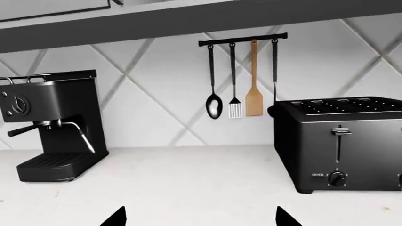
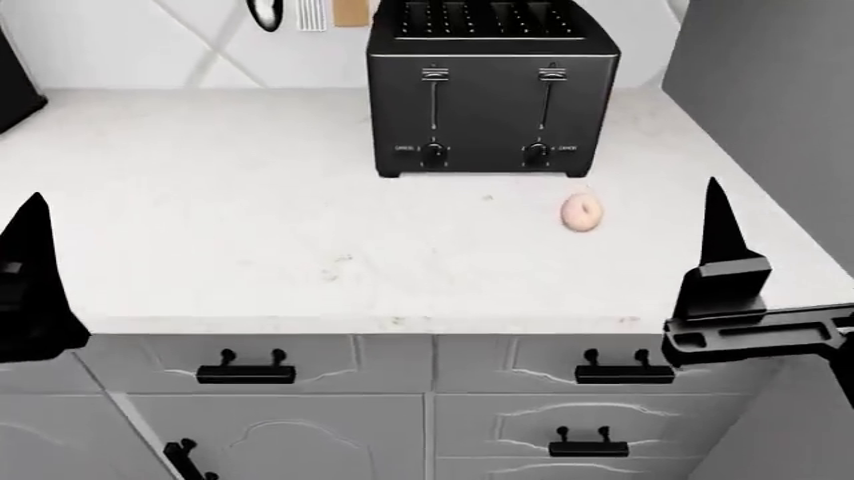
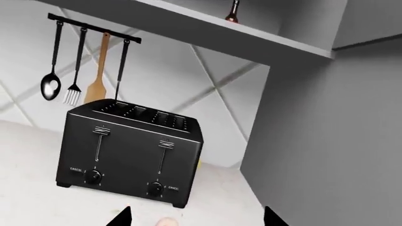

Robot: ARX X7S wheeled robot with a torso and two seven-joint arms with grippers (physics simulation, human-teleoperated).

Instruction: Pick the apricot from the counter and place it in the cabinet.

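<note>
Apricot (image 2: 582,212) on marble counter (image 2: 267,240) before black toaster (image 2: 491,90), left gripper (image 1: 199,220) and right gripper (image 3: 196,217) both spread, empty

A black toaster (image 2: 493,85) with four slots, two levers and two knobs stands by the tiled wall (image 1: 157,89). A black espresso machine (image 1: 53,125) stands well apart from it. Between them a rail (image 1: 242,39) carries a spoon (image 1: 214,104), a slotted turner (image 1: 235,107) and a wooden spatula (image 1: 253,100). Grey drawers (image 2: 314,365) have black handles (image 2: 247,372). A bottle (image 3: 232,12) stands on a shelf (image 3: 207,33).

Coffee machine (image 1: 53,125) and toaster (image 1: 342,141) flank hanging utensils (image 1: 242,77).
</note>
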